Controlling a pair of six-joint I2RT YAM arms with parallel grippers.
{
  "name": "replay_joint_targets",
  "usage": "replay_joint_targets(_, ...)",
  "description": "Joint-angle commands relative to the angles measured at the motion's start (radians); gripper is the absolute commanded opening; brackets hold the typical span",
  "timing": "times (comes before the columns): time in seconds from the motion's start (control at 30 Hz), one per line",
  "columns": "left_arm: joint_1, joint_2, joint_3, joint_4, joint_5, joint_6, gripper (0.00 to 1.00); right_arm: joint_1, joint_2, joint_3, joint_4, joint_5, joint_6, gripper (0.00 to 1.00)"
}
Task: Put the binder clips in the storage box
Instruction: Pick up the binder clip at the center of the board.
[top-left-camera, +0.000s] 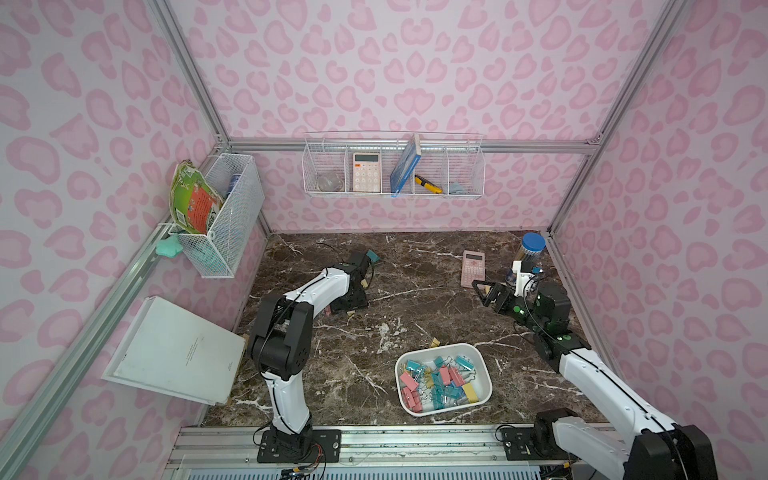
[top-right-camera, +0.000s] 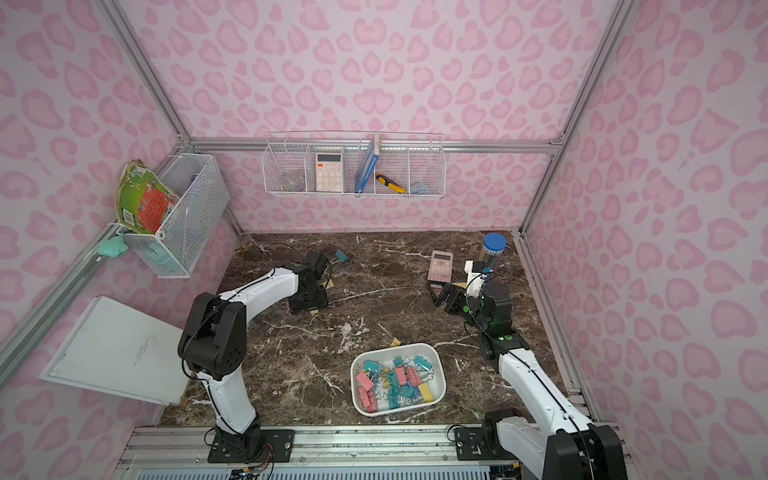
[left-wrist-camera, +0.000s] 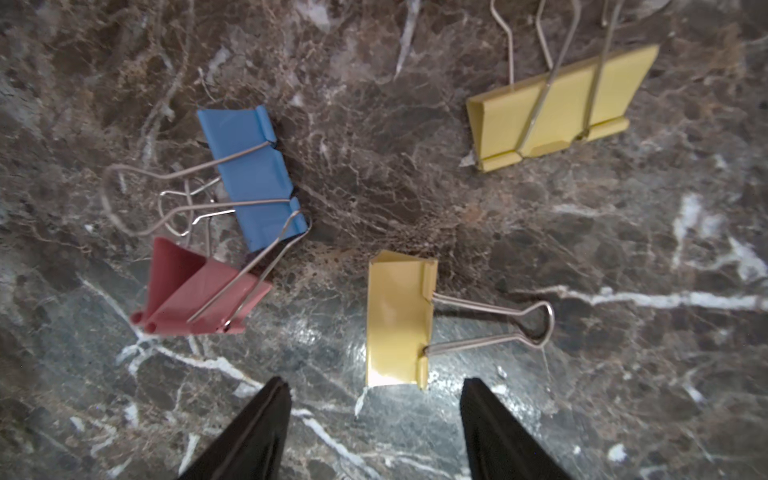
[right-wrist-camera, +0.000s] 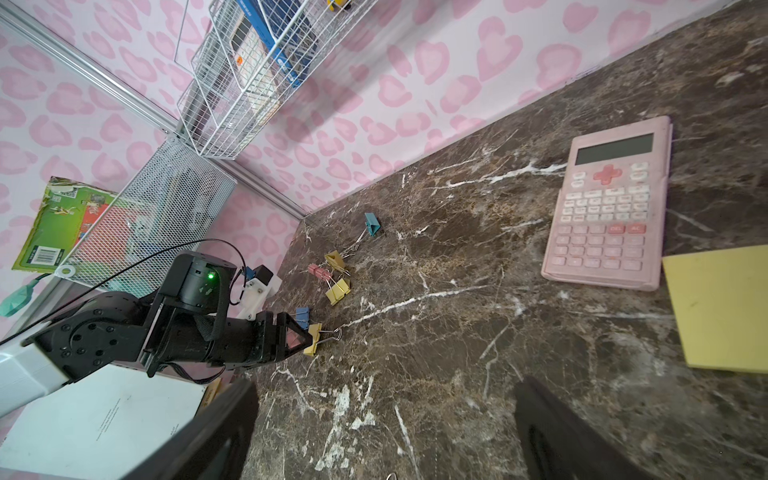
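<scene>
**Left arm:** base at the counter front edge, upper link up to a high elbow. The white forearm reaches fwd toward the back-left area, w/ the wrist bent so the left claw points down at the surface. Fingers are apart w/ nothing btwn them. A yellow clip lies flat just ahead of the tips, roughly in line w/ the gap, wire handles out to one side; no contact visible. Close by are a blue clip & a pink clip, handles overlapping. A second yellow clip lies further off.

**Right arm:** base front-right, forearm running back along the right side. The wrist is turned inward so the right claw points across toward the left arm, high over the counter, just in front of the pink calculator. Fingers are wide apart & empty. A yellow sticky pad lies beside the calculator.

**Storage box & clips:** the storage box sits front-centre on the counter, btwn the two arm bases & well apart from both claws. Most binder clips are heaped inside it: pink, teal, yellow, blue. Outside it, a stray yellow clip lies just beside the box's back rim. A teal clip lies near the back, beyond the left wrist.
</scene>
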Motion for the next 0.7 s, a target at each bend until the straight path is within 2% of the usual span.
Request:
replay_joint_targets(0.0, 0.005, 0.041, 0.017, 0.008, 0.027, 0.02, 0.68, 0.001, 0.014, 0.012, 0.022, 0.003, -0.01, 0.98)
replay_joint_targets(0.2, 0.024, 0.082, -0.003, 0.053, 0.043, 0.024, 0.62, 0.0, 0.016, 0.014, 0.013, -0.001, -0.011, 0.98)
replay_joint_targets(0.33, 0.03, 0.086, -0.013, 0.063, 0.065, 0.026, 0.51, 0.001, 0.004, 0.018, -0.001, 0.011, -0.016, 0.98)
replay_joint_targets(0.53, 0.03, 0.056, -0.02, 0.062, 0.091, 0.028, 0.3, 0.001, -0.002, 0.018, -0.002, 0.01, -0.01, 0.98)
replay_joint_targets(0.67, 0.03, -0.005, -0.015, 0.038, 0.102, 0.036, 0.26, 0.001, -0.012, 0.018, -0.01, 0.011, -0.01, 0.98)
